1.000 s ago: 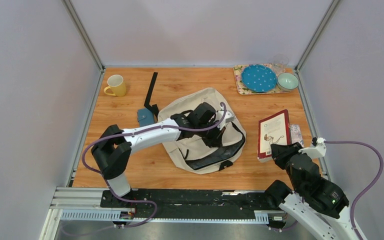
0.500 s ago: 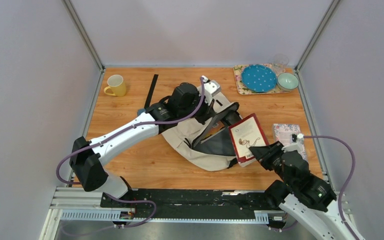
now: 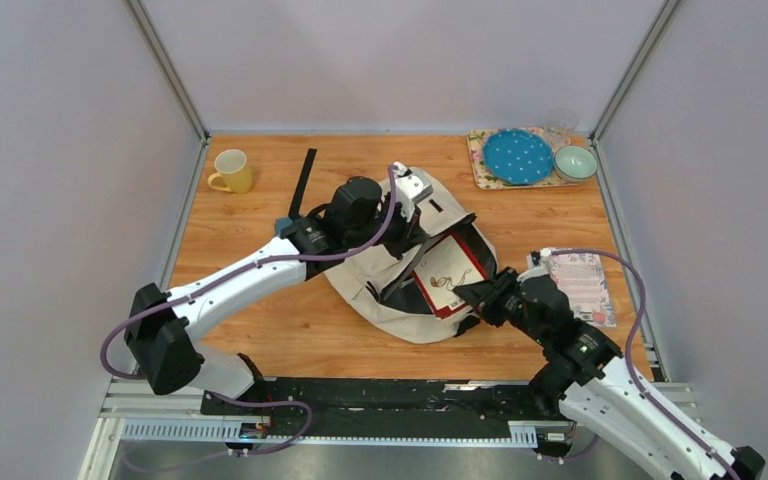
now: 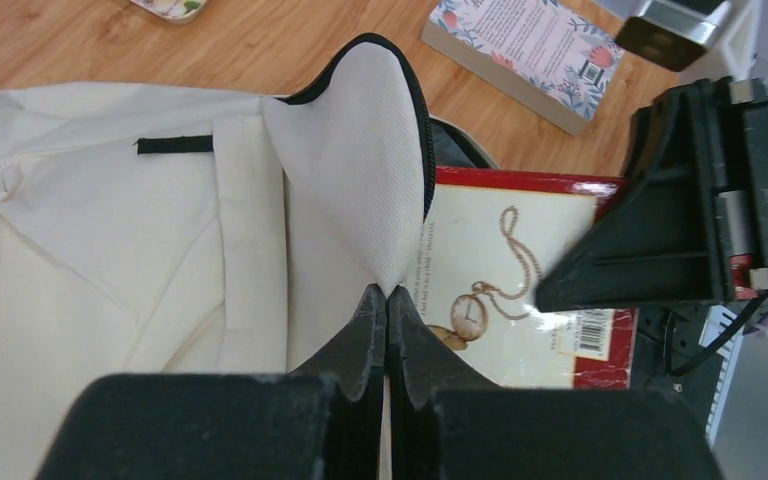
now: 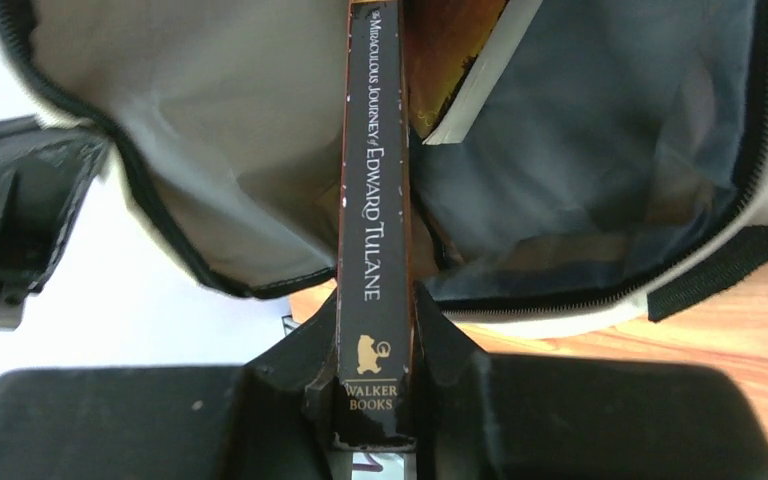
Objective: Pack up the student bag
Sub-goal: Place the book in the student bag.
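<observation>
Right claw clamps book, left claw pinches student bag (floral paperback nearby).

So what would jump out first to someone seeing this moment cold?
The cream student bag lies in the middle with its mouth held open: the left arm's fingers pinch the flap's zippered edge. The right arm's fingers grip a red-bordered book by its spine, its far end at that opening. A floral book lies flat on the table to the right.
</observation>
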Motion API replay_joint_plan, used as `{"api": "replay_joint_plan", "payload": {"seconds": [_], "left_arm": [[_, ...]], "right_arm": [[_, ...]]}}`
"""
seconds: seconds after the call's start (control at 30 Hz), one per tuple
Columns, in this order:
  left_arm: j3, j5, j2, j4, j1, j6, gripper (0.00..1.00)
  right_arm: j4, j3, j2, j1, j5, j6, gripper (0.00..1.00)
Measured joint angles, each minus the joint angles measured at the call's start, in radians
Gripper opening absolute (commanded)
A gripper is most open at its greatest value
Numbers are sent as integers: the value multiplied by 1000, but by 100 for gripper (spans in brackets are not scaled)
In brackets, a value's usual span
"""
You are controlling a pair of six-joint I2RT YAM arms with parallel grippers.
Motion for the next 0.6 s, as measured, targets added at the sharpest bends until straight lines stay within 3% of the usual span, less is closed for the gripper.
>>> {"api": "replay_joint_plan", "payload": {"seconds": [0.2, 0.47, 0.6], "left_arm": [[-74, 11, -58, 40, 0, -8, 0], [-141, 18, -128, 73, 0, -13, 0], [-159, 30, -138, 84, 0, -21, 0]], "right_arm": [[155, -2, 230, -22, -68, 16, 0], [510, -23, 515, -66, -151, 40, 0], [613, -11, 661, -68, -143, 41, 4]]}}
